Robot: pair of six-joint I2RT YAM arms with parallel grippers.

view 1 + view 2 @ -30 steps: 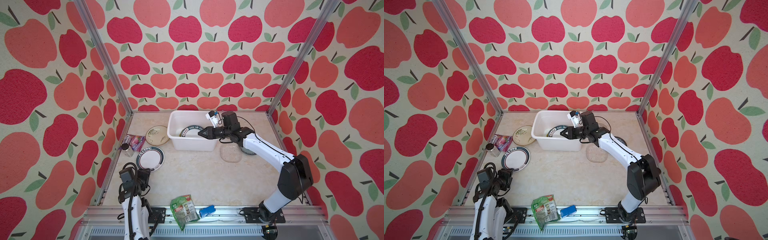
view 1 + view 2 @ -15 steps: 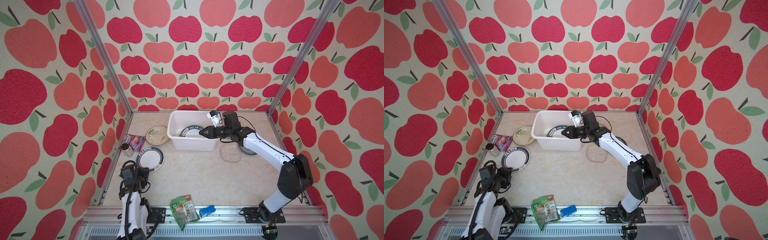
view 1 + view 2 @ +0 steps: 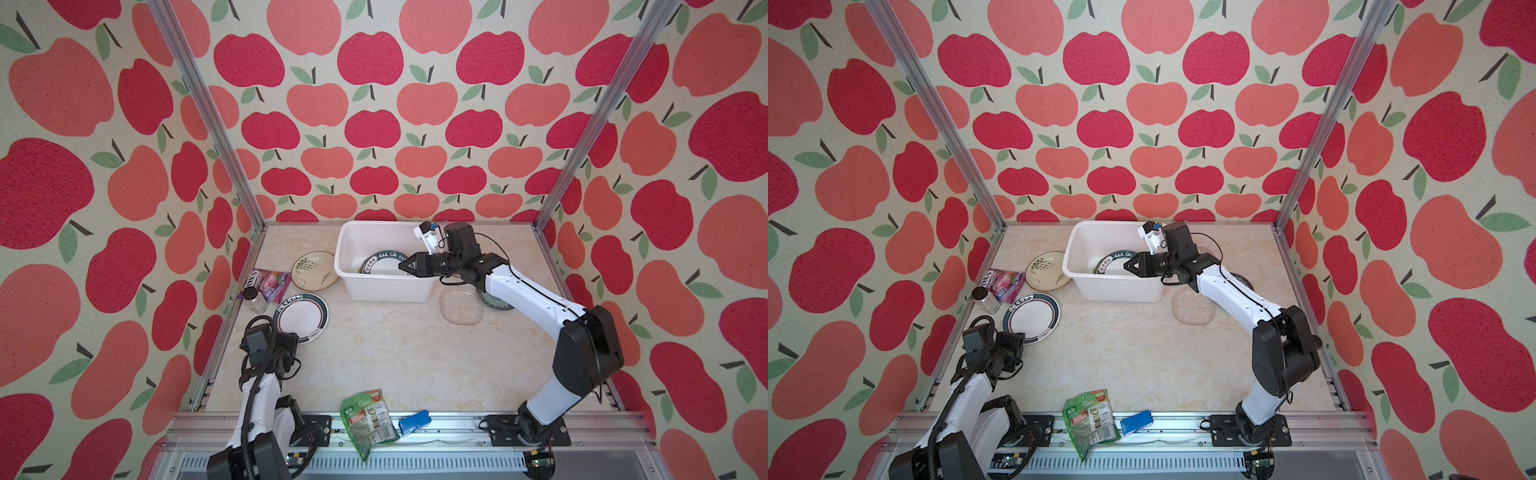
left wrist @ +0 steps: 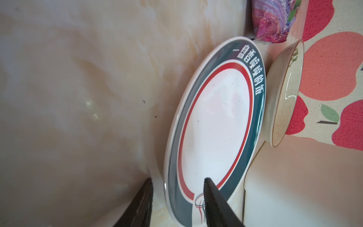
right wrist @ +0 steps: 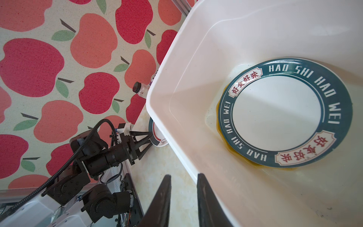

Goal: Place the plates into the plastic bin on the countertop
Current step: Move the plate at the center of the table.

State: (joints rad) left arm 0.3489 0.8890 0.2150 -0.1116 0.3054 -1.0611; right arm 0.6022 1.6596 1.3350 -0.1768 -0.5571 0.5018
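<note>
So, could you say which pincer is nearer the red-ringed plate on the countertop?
Left: the left pincer straddles that plate at its rim; the right pincer is at the plastic bin.

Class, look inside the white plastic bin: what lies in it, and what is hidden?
A teal-rimmed plate lettered HAO SHI HAO WEI lies in the plastic bin, atop a yellow plate. Only its edge shows; the rest is covered.

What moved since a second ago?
The left end effector reached forward to the dark-rimmed plate. Its jaws narrowed around the plate's near rim but have not clamped it yet. The right end effector stayed over the plastic bin. Nothing else moved.
</note>
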